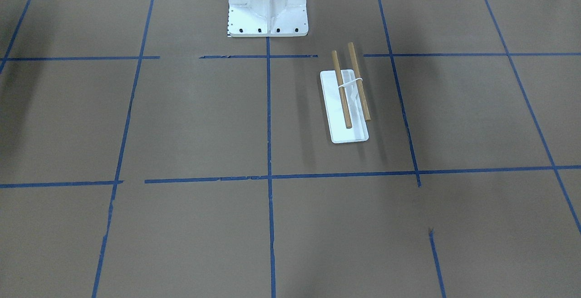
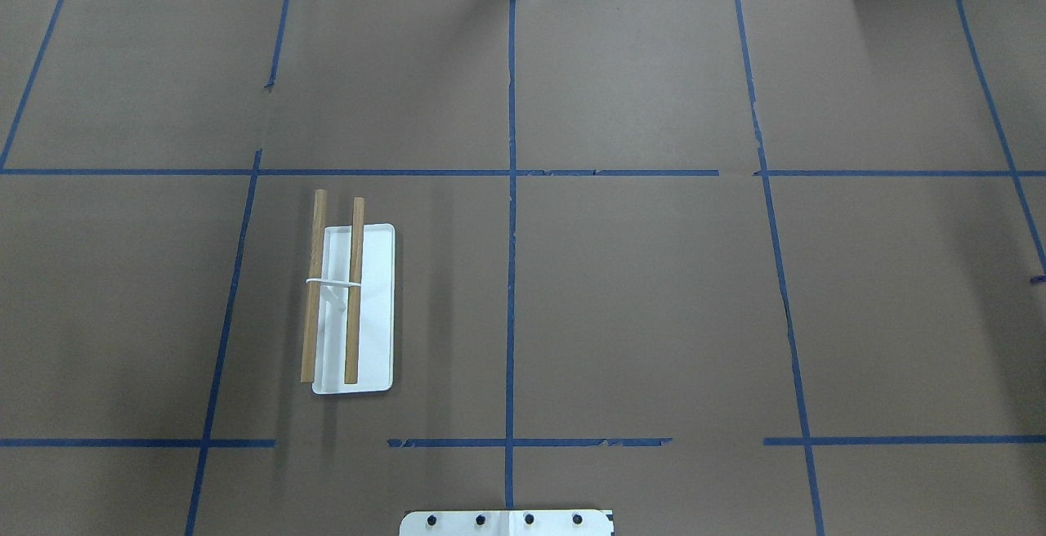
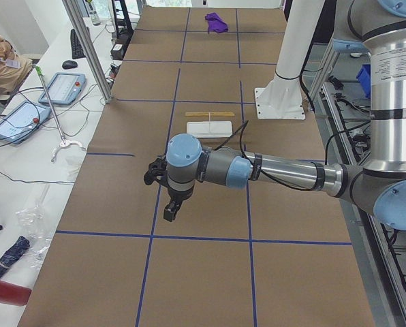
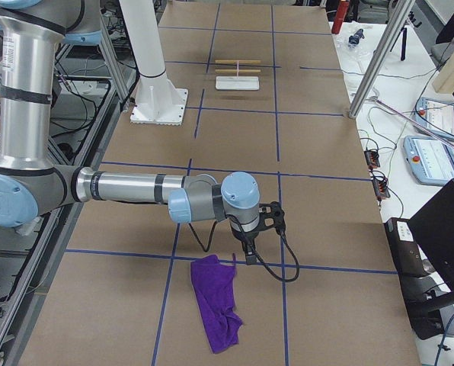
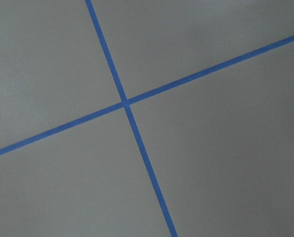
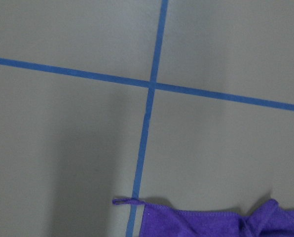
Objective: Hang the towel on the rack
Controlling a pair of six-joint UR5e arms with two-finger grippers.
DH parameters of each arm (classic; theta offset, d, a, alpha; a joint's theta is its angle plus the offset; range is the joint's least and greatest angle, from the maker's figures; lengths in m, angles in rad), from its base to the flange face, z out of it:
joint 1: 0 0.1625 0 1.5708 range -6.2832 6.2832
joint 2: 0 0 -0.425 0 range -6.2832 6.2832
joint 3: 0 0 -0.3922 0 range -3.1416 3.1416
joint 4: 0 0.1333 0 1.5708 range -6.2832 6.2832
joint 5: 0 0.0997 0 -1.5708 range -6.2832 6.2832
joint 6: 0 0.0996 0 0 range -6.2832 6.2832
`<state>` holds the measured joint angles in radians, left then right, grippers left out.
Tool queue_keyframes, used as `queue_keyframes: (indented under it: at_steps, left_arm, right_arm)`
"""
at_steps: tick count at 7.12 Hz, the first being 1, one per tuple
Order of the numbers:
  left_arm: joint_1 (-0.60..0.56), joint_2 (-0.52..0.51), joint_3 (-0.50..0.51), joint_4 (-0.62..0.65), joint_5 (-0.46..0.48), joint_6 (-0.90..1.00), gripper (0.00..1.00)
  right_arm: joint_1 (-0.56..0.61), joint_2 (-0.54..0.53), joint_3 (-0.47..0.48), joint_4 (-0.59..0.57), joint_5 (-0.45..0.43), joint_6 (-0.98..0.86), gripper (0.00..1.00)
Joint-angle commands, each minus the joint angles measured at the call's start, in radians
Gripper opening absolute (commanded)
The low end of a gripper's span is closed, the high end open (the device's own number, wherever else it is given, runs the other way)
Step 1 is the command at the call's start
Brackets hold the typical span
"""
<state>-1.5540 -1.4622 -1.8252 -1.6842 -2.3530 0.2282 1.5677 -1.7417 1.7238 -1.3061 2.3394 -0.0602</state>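
The rack (image 2: pixel 376 307) is a flat white base with two parallel wooden dowels. It stands on the table's left half and also shows in the front-facing view (image 1: pixel 349 134), the left view (image 3: pixel 210 127) and the right view (image 4: pixel 237 82). The purple towel (image 4: pixel 215 301) lies crumpled at the table's right end, far from the rack; its edge shows in the right wrist view (image 6: pixel 221 222). My right gripper (image 4: pixel 249 258) hangs high above the table, by the towel's near edge. My left gripper (image 3: pixel 169 214) hangs over bare table at the left end. I cannot tell whether either is open or shut.
The large white bolted pedestal (image 1: pixel 268 7) stands at the robot's side of the table, close to the rack. Blue tape lines grid the brown table. Metal frame posts (image 4: pixel 379 53) and a bench with tablets (image 3: pixel 60 88) run along the operators' side.
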Motion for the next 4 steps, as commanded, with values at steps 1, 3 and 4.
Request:
queue_keyframes:
  at_steps: [1,3,4]
  left_arm:
    - [-0.001,-0.018,0.004,-0.146,0.004,-0.027,1.0]
    - [0.0,-0.065,0.062,-0.285,0.0,-0.068,1.0]
    - [-0.001,-0.064,0.061,-0.32,-0.003,-0.087,1.0]
  right_arm:
    - [-0.023,-0.065,-0.047,0.243,0.006,-0.033,0.95]
    - [-0.023,-0.064,-0.241,0.287,-0.006,-0.322,0.98]
    - [-0.023,-0.05,-0.315,0.294,-0.008,-0.358,0.97]
